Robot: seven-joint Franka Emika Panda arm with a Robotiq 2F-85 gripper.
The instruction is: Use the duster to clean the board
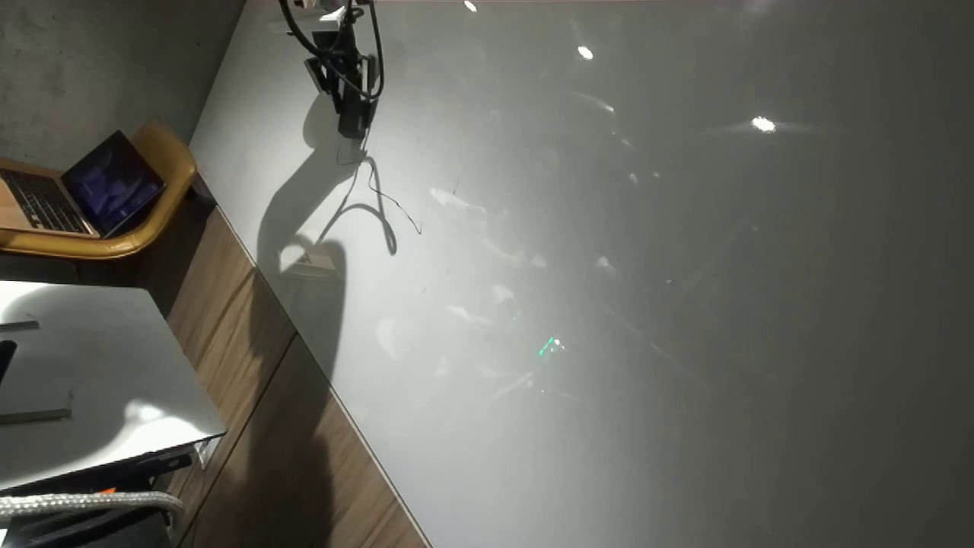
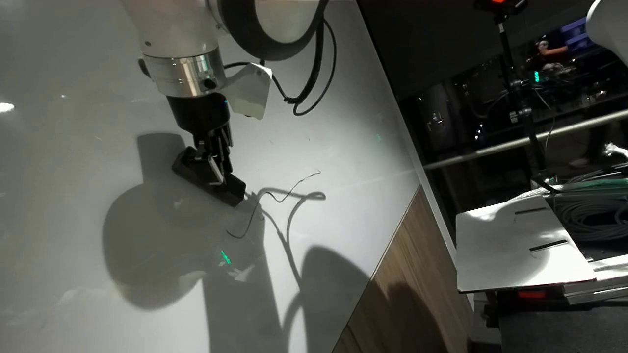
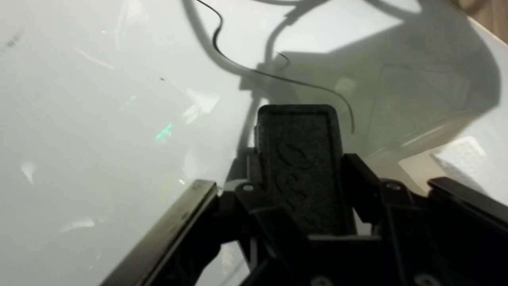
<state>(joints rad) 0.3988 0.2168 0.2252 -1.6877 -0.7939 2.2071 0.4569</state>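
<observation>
The large glossy white-grey board point(image 1: 685, 320) fills much of both exterior views point(image 2: 64, 162) and lies behind everything in the wrist view point(image 3: 79, 159). A thin dark marker squiggle point(image 2: 269, 195) runs on it close to the duster; it also shows in the wrist view point(image 3: 293, 81) and in an exterior view point(image 1: 399, 204). The duster point(image 3: 301, 139) is a dark oblong block between my gripper's fingers. My gripper point(image 3: 299, 171) is shut on its long sides. In an exterior view the duster point(image 2: 233, 190) sits tilted at the board. I cannot tell whether it touches the surface.
A brown wooden edge point(image 2: 392, 309) borders the board. Beyond it stands a small white tabletop point(image 1: 99, 358), which also shows in an exterior view point(image 2: 520, 250). An open laptop point(image 1: 114, 183) rests on a yellow chair point(image 1: 171, 175). A camera stand point(image 2: 525, 108) rises behind the tabletop.
</observation>
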